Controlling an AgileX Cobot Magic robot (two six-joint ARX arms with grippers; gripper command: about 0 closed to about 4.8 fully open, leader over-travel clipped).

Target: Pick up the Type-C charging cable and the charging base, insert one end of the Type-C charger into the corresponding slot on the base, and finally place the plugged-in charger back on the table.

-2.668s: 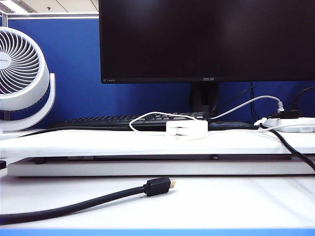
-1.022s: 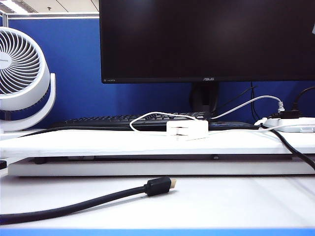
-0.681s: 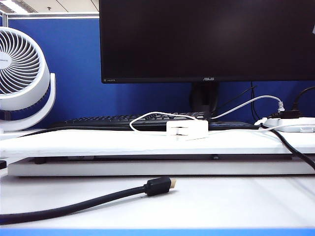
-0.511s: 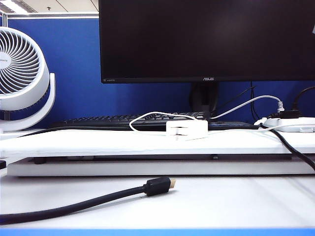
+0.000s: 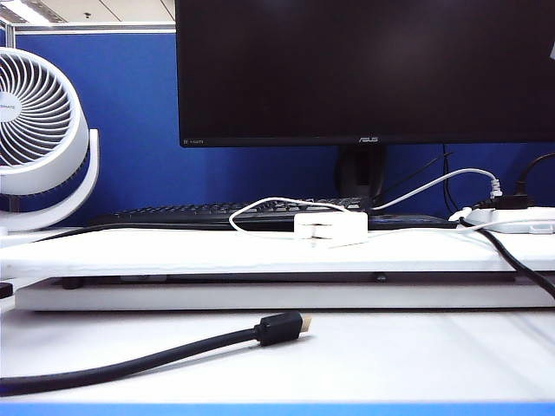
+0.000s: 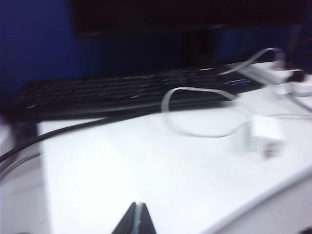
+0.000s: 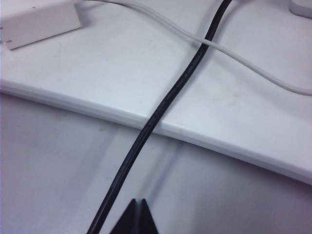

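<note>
Ahead of the closed, empty left gripper (image 6: 136, 218) lies the charging base (image 6: 265, 135), cable-looped; open wide before descending; right gripper (image 7: 136, 216) closed, empty, over black cable (image 7: 161, 112).

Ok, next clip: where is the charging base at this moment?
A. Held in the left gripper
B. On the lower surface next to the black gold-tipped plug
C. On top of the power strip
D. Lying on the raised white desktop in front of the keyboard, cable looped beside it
D: the charging base rests on the table before the keyboard, with the Type-C charging cable looping beside it; no gripper holds it.
</note>
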